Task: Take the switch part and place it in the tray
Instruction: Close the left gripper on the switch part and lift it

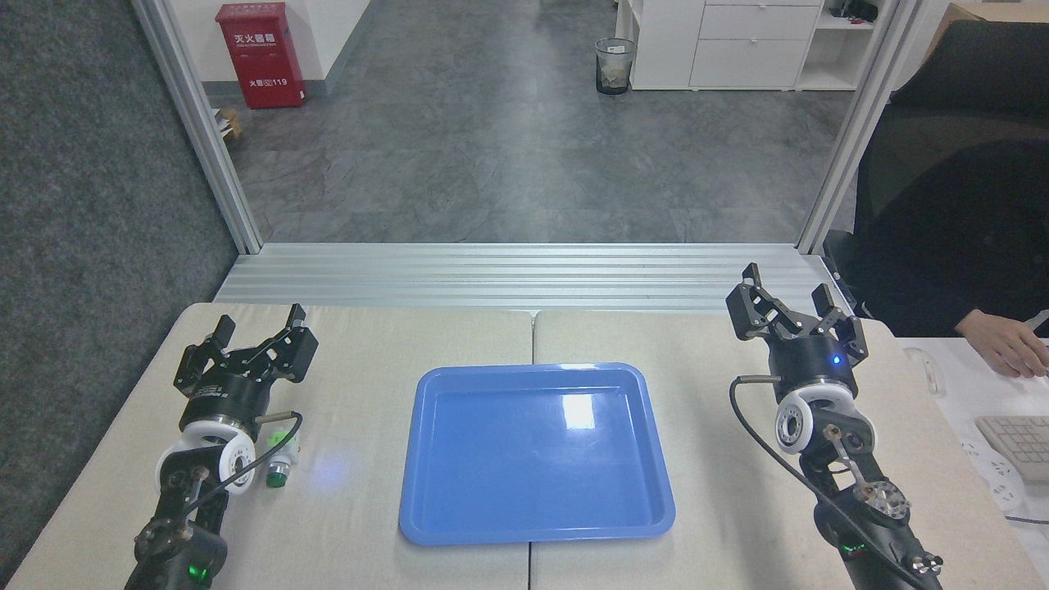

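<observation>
Since the switch part (279,460) lies on the table (369,524) tucked right beside the left arm's white wrist ring, nearer the robot than the claw itself, the first risk is plain geometry: the left gripper (246,348) sits well past the part with its jaws spread wide and empty, so it would have to pull back and tip down before any grasp. Doing that carelessly could let the wrist or the black cable looping next to the part sweep it off position or roll it on its round dark green cap. Part is small, smaller than the claw, so an off-centre close could squirt it out sideways. Wrist also partly hides the part from the head view, so its exact pose is hard to judge. Blue tray (537,524) is empty, sits to the right of the part with bare table between them; a late release could clip the raised rim. Right gripper (791,315) is also spread wide, empty, well apart from everything. A person's hand (1004,344) rests on the neighbouring desk near the right arm; wide swing there is a hazard.
</observation>
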`<state>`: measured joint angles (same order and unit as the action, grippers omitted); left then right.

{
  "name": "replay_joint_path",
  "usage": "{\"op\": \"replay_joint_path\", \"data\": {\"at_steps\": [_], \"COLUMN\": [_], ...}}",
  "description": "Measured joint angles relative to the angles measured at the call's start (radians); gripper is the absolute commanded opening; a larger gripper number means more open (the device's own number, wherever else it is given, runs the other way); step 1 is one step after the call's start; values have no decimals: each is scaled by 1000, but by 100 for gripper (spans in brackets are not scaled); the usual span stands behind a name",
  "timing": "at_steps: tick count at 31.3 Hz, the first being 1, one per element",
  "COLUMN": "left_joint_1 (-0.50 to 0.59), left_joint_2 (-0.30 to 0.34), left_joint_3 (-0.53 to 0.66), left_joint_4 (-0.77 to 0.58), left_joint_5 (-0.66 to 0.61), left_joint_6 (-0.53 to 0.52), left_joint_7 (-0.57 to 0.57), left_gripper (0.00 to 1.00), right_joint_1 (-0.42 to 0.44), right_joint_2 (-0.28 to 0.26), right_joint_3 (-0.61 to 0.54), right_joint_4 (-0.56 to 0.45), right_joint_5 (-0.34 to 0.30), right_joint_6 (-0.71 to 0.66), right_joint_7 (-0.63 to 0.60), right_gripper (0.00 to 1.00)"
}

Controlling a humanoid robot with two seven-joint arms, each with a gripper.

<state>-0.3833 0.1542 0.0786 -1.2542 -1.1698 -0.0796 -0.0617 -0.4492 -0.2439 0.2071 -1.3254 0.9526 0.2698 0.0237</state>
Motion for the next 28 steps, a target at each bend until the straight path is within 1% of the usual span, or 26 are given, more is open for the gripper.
{"op": "replay_joint_path", "data": {"at_steps": [4,9,17,24,28], "left_joint_1": [18,88,188,278,311], "left_joint_2": [-1,-5,-12,-13,-13], "left_joint_3": [-1,-9,-35,-49,-55], "left_joint_4": [-8,-37,-59,-52,-43], "left_joint_5": [-2,-8,-37,-70,-89], "left_joint_6": [-6,-12,-18,-20,-10], "left_joint_7": [5,15,76,119,137], "left_gripper": [100,100,100,100,100], "right_joint_1": [0,0,0,0,0], "right_joint_2": [0,0,0,0,0], "right_joint_3": [0,0,0,0,0], "right_joint_4": [0,0,0,0,0], "right_joint_5": [0,0,0,0,0], "right_joint_6": [0,0,0,0,0], "right_joint_7": [0,1,1,0,0], "right_gripper": [100,100,100,100,100]}}
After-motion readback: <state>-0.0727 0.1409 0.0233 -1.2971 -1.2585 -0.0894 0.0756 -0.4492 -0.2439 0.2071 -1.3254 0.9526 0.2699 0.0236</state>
